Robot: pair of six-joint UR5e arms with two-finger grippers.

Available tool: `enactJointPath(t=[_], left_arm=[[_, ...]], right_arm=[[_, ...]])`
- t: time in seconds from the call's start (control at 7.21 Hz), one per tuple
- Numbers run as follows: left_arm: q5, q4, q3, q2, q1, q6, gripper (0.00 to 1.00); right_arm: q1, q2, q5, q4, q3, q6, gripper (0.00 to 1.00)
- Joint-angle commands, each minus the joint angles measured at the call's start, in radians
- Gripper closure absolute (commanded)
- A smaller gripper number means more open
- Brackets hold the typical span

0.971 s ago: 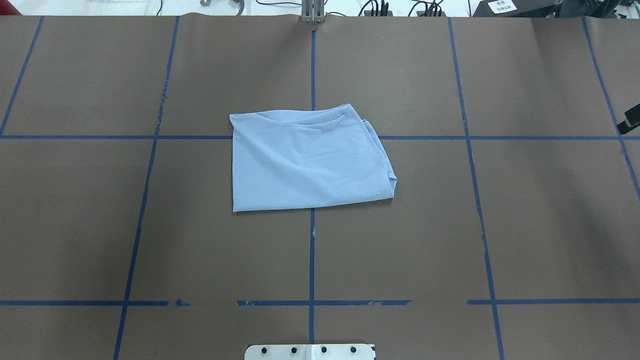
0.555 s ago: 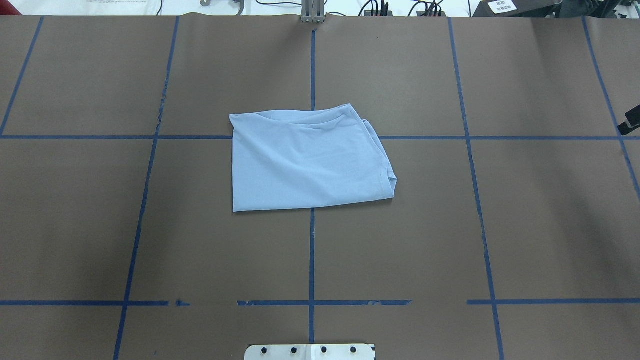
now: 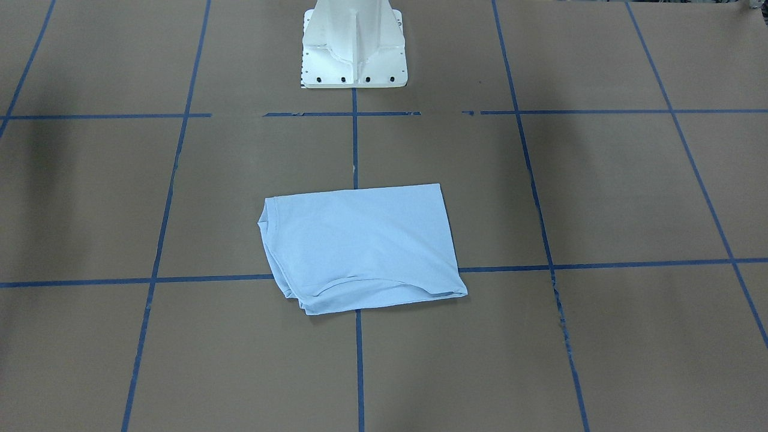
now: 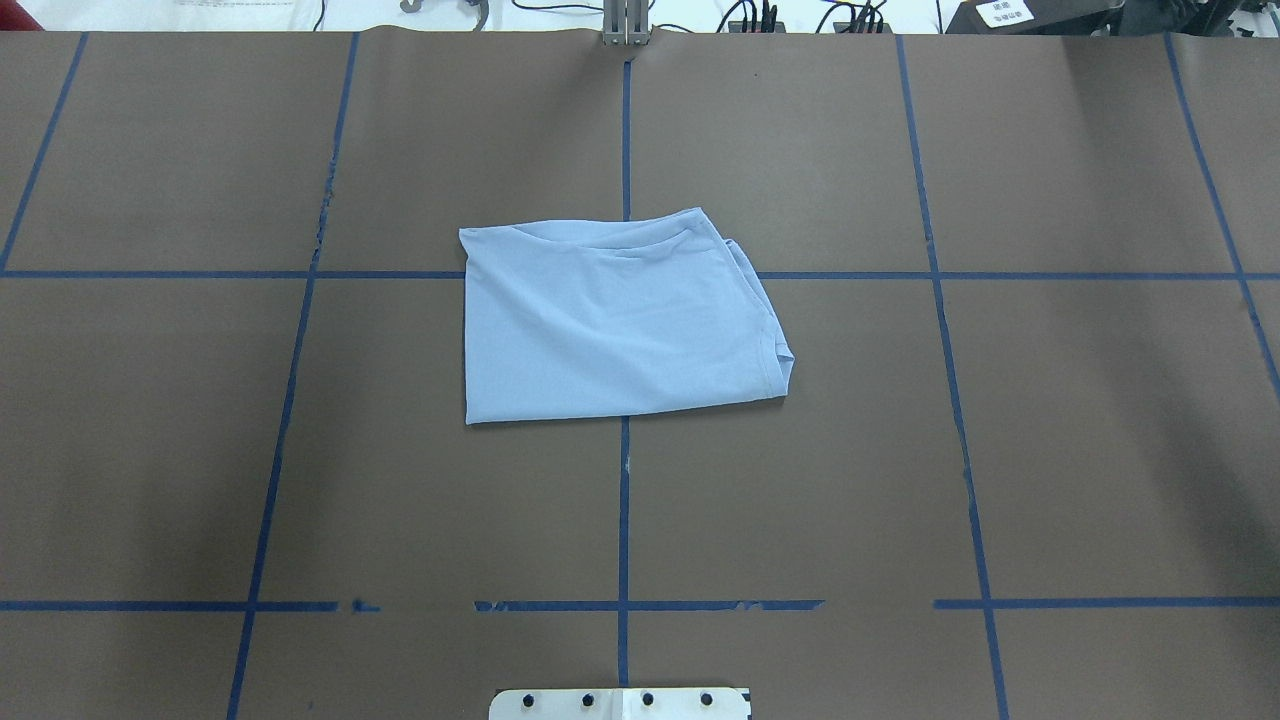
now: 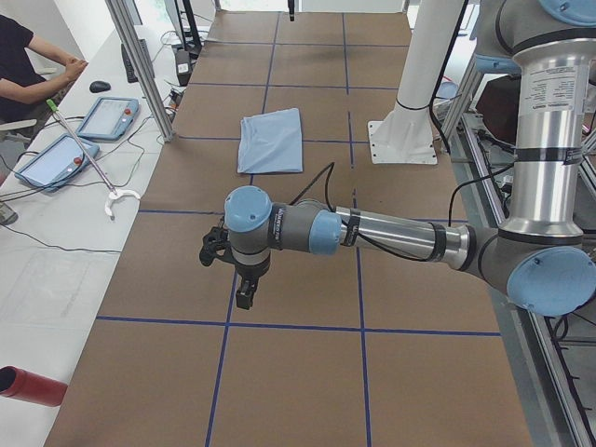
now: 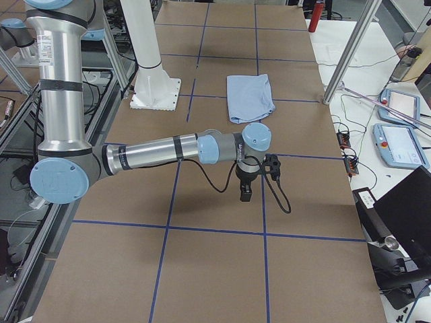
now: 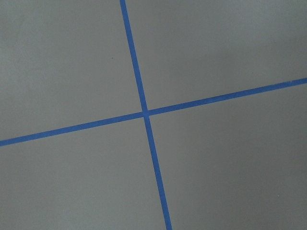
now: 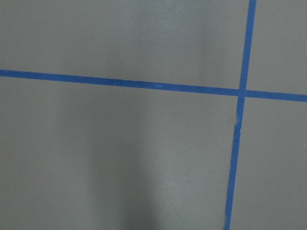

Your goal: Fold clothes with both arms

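t-shirt (image 4: 615,320) lies far from left claw (image 5: 244,296) and right claw (image 6: 246,194); both are empty; cannot tell whether they are open or closed.

The shirt (image 4: 615,320) lies flat in the middle of the table (image 4: 300,450), over a crossing of two tape lines (image 4: 624,500). The base (image 3: 354,54) stands at the robot's edge of the table, in line with the shirt. The left arm (image 5: 372,233) extends over the table's left end and the right arm (image 6: 168,148) over its right end. The left gripper (image 5: 244,298) and the right gripper (image 6: 246,195) hang above the table, well apart from the shirt.
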State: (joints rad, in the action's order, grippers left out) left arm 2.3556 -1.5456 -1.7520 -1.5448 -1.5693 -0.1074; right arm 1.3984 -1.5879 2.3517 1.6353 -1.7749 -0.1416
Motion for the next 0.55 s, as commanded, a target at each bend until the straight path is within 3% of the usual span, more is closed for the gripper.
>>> enactJointPath(t=[0.0,0.42], left_arm=[[-0.001,0.001,-0.003,0.005,0.0,0.0,0.0],[-0.001,0.001,-0.004,0.005,0.0,0.0,0.0]], right_arm=[[0.007,-0.017,-0.005,0.0,0.002,-0.009,0.0],[0.005,-0.023,-0.006,0.001,0.003,-0.01,0.0]])
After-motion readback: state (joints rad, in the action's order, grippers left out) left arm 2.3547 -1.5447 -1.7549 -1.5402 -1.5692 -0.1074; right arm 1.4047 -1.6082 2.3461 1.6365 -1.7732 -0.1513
